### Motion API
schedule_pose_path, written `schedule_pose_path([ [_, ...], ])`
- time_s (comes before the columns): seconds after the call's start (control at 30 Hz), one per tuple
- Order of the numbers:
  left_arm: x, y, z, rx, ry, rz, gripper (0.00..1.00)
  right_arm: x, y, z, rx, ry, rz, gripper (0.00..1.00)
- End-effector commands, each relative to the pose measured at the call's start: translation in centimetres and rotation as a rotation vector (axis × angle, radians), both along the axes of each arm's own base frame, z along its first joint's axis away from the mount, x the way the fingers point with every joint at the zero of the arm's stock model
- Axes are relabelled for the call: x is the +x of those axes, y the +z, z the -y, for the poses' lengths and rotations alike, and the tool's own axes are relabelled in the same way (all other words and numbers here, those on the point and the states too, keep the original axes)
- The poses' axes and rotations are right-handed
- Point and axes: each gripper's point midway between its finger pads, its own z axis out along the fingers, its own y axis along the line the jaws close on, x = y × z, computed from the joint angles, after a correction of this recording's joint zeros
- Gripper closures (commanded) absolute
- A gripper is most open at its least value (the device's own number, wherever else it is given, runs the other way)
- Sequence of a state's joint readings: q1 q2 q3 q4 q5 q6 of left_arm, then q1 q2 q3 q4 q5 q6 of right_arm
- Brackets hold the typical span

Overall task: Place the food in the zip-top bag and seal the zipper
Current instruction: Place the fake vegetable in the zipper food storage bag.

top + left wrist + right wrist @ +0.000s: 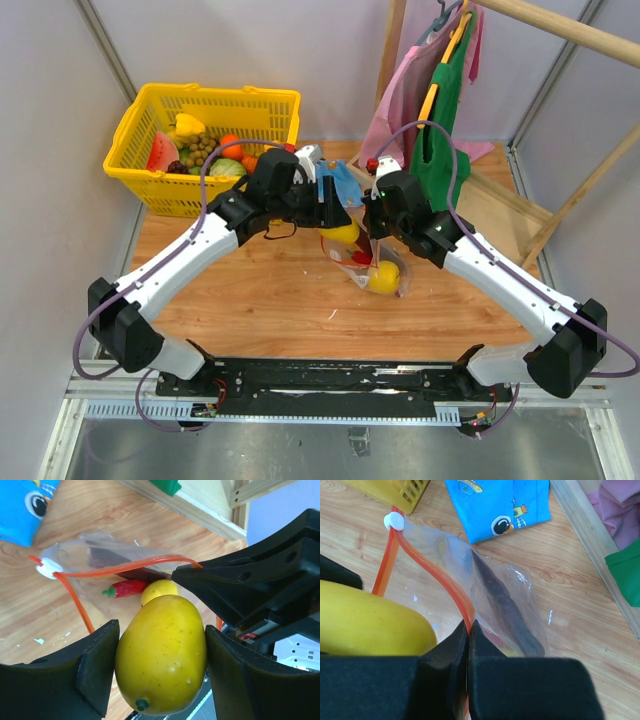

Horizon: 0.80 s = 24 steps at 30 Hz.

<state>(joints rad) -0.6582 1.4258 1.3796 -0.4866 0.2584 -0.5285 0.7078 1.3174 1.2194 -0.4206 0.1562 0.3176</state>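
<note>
Top external: arms (185, 250) inward (at bag (352, 262))

Light is bright, even and diffuse in all my views. From above I see only faint, soft shadows on the wooden surface (250, 300). The left wrist camera shows the mango (162, 652) sharp, with small soft highlights. On the right wrist camera the zip-top bag (515, 587) glints white at its creases, and the right end effector (469, 628) reads as flat, detailless black.
</note>
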Motion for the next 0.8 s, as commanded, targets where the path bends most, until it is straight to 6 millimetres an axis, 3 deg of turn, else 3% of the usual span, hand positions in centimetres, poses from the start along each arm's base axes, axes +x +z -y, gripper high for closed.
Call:
schedule_pose_path([
  [0.0,-0.5,-1.5,1.9,-0.018,-0.043,-0.041,0.7,0.1,1.2,0.1,0.052,-0.004,0.029,0.99],
  [0.37,-1.1,-6.5,5.2,0.02,-0.108,-0.14,0.59,-0.1,1.4,-0.2,0.066,0.013,0.032,1.0],
  [0.57,-0.7,-8.1,5.0,0.081,-0.088,-0.148,0.37,-0.1,1.4,-0.1,0.062,0.011,0.037,0.99],
  [0.77,-0.1,-8.1,4.1,0.124,-0.048,-0.125,0.18,-0.1,1.3,0.1,0.056,0.005,0.042,0.99],
])
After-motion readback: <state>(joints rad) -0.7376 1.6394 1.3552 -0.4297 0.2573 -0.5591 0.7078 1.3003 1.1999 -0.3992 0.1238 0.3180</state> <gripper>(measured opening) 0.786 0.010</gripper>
